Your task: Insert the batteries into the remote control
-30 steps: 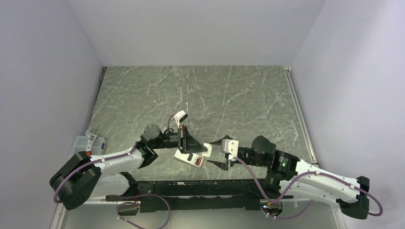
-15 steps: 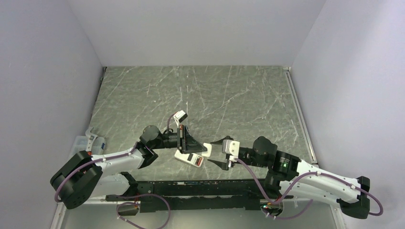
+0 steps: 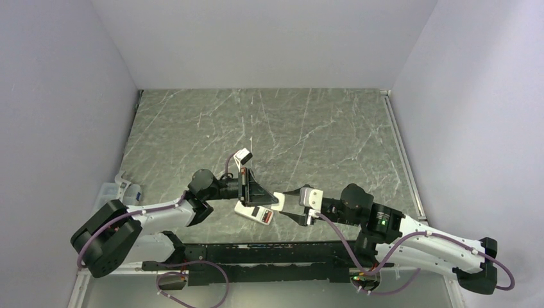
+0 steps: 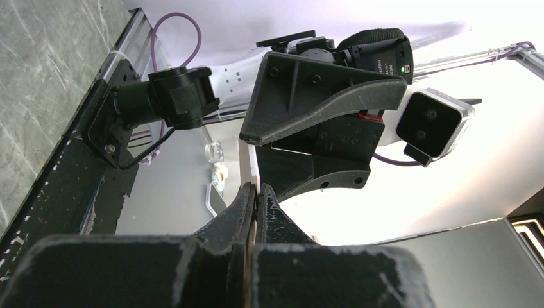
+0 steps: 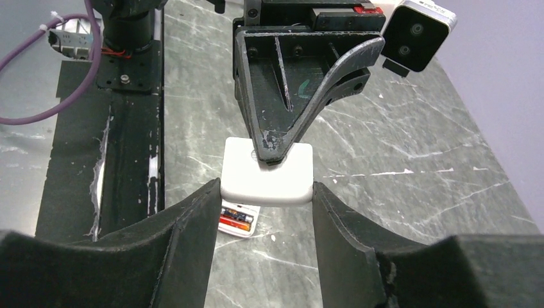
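Note:
The remote control (image 3: 250,210) lies back up on the marble table, its compartment uncovered. In the right wrist view the remote control (image 5: 238,220) shows the batteries (image 5: 235,217) lying side by side inside it, one dark, one red-orange. Just above it hangs a small flat white square piece (image 5: 267,170). My left gripper (image 5: 272,154) is shut on that piece's far edge. My right gripper (image 5: 266,188) has a finger against each side of it. In the left wrist view the piece (image 4: 251,163) shows edge-on between my left gripper's (image 4: 257,187) tips. From above, both grippers, left (image 3: 274,200) and right (image 3: 287,205), meet at the piece (image 3: 280,199).
A clear plastic box (image 3: 122,190) sits at the table's left edge beside the left arm. A black rail (image 3: 256,253) runs along the near edge between the arm bases. Grey walls close in the table on three sides.
My right gripper's jaws have narrowed onto the sides of the white square piece. The left gripper and the remote control have stayed in place.

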{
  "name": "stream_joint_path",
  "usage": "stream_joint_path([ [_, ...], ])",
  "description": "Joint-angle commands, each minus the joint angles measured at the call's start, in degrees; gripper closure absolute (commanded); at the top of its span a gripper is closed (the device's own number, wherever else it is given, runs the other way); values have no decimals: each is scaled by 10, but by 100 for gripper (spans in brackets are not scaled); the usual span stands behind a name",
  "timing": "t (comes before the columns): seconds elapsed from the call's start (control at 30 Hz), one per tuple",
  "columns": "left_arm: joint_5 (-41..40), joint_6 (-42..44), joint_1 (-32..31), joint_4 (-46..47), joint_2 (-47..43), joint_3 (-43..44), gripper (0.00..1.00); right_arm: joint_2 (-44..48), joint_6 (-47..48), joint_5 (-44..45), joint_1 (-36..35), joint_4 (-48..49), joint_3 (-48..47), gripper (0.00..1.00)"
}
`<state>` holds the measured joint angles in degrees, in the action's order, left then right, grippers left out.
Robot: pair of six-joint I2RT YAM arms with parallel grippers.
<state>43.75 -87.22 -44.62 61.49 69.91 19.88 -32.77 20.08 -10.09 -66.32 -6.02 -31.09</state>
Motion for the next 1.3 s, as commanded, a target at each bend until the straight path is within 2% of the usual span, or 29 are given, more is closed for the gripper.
stream_joint_path([
  [0.0,4,-10,-1,49,5,-2,100,0,8,4,-5,15,-5,50],
  [0.13,4,-12,-1,51,5,-2,100,-3,9,9,-6,11,-8,66],
  [0.27,4,-8,-1,40,0,-3,100,4,6,18,-7,14,-6,75],
  [0.43,-5,10,-1,-2,-15,-9,74,8,-8,43,-6,10,-11,78],
  [0.57,-8,30,1,-37,-27,-6,65,2,-19,58,-6,-2,-18,81],
  [0.8,-3,102,54,-196,-100,-5,58,-17,-44,87,-7,-45,-33,81],
  [1.03,-28,253,83,-508,-196,67,54,-57,-78,122,-6,-85,-56,81],
  [1.17,-63,319,91,-628,-223,99,52,-96,-98,124,-6,-107,-76,81],
  [1.27,-85,353,92,-684,-231,112,51,-133,-106,125,-7,-133,-92,81],
])
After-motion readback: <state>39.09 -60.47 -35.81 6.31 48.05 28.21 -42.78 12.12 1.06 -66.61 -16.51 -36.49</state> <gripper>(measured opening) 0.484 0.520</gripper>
